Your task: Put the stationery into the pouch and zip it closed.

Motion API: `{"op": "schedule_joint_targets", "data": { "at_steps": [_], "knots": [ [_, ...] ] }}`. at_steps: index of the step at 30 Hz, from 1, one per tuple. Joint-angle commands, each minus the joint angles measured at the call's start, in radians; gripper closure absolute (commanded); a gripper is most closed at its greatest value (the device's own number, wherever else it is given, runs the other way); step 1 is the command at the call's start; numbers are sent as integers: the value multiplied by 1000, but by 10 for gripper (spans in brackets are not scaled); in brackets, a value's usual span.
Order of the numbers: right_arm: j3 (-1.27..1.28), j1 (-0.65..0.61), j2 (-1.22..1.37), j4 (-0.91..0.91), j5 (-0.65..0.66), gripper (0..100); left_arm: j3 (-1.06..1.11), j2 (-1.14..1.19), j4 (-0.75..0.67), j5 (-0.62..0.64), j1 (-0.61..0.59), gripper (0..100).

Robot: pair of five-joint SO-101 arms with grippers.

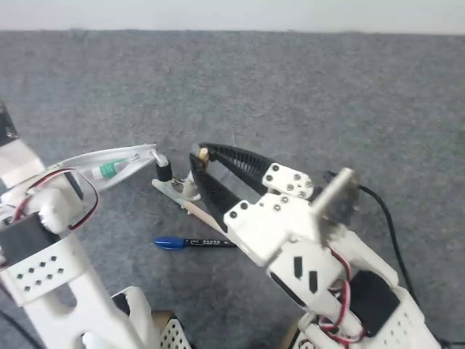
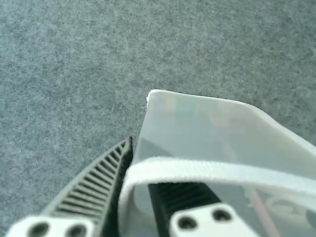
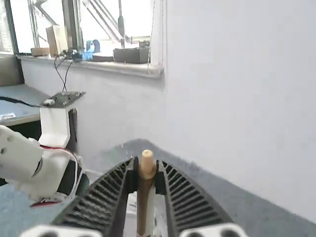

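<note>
Pouch partly loaded, zip not yet closed

My left claw was clamped on the rim of the translucent plastic pouch, whose mouth faced my right claw. That claw was clamped on a slim wooden pencil, held just beside the mouth and not yet inside. A green-and-white tube lay in the pouch. A blue pen lay near it on the grey carpeted table. Judged outstanding: pencil, pen, then the zip
</note>
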Motion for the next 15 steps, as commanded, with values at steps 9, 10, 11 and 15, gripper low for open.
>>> {"op": "schedule_joint_targets", "data": {
  "at_steps": [9,10,11,15],
  "knots": [
    [-8,-8,-58,-188,-11,993,-4,6,-32,-12,-2,990],
    [-8,-8,-58,-197,-11,993,-4,6,-32,-12,-2,990],
    [-8,-8,-58,-202,-11,993,-4,6,-32,-12,-2,990],
    [-8,-54,-67,-203,-9,993,-4,6,-34,-11,3,990]
  ]
}}
